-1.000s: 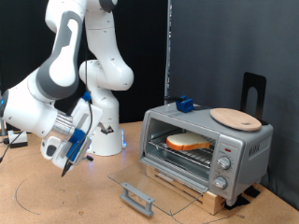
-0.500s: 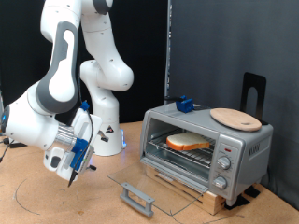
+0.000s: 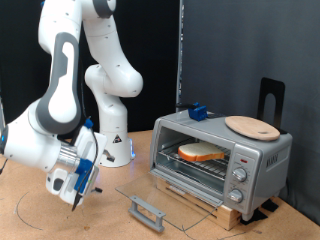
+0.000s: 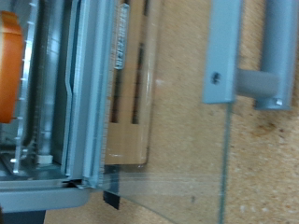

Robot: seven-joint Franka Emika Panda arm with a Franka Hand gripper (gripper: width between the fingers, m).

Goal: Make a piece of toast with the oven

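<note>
Hovering low over the wooden surface (image 3: 40,215) at the exterior view's left, the robot's hand (image 3: 76,190) sits well apart from the oven (image 3: 220,158); its fingers are fully open, nothing seen between them. One piece of toast (image 3: 200,152) lies on the wire rack inside, prob. ready for heating. One glass door (image 3: 160,200) hangs folded down flat w/ its handle (image 3: 146,211) outward, giving access. One round wooden plate (image 3: 252,126) rests on top, two knobs (image 3: 238,174) down the front panel.
</note>
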